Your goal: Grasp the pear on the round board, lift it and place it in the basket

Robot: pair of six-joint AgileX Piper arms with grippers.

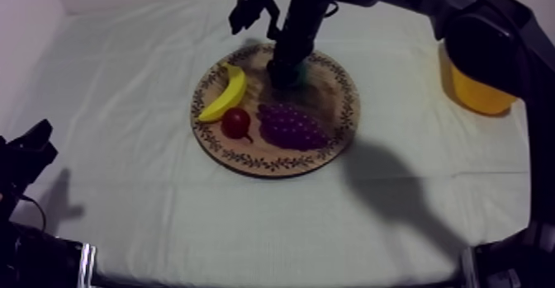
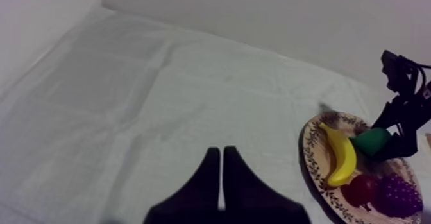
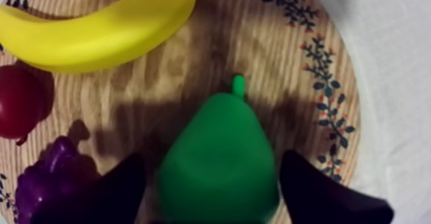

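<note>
The right claw (image 1: 289,70) is reaching down from the upper right onto the wooden board (image 1: 248,161). It is released: its two fingers (image 3: 115,194) are spread wide and straddling the pear (image 3: 221,143), one at each flank, and the pear is lying between them on the wood. The pear is resting on the far half of the board with its stem pointing away from the claw.

Other fruit is crowding it. The banana (image 1: 227,93) is lying just beside it along the board's left rim. The grapes (image 1: 293,126) are sitting near it on the front half, close to one finger in the right wrist view. The small red fruit (image 1: 236,122) is lying between the banana's tip and the grapes. None of them is touching the pear.

The yellow basket (image 1: 479,89) is standing well apart at the table's right edge, partly hidden behind the right arm.

The left claw (image 2: 221,175) is clenched on nothing, its fingers lying together as a narrow wedge. It is resting low at the left side, over bare cloth (image 2: 160,98) and well apart from the board.
</note>
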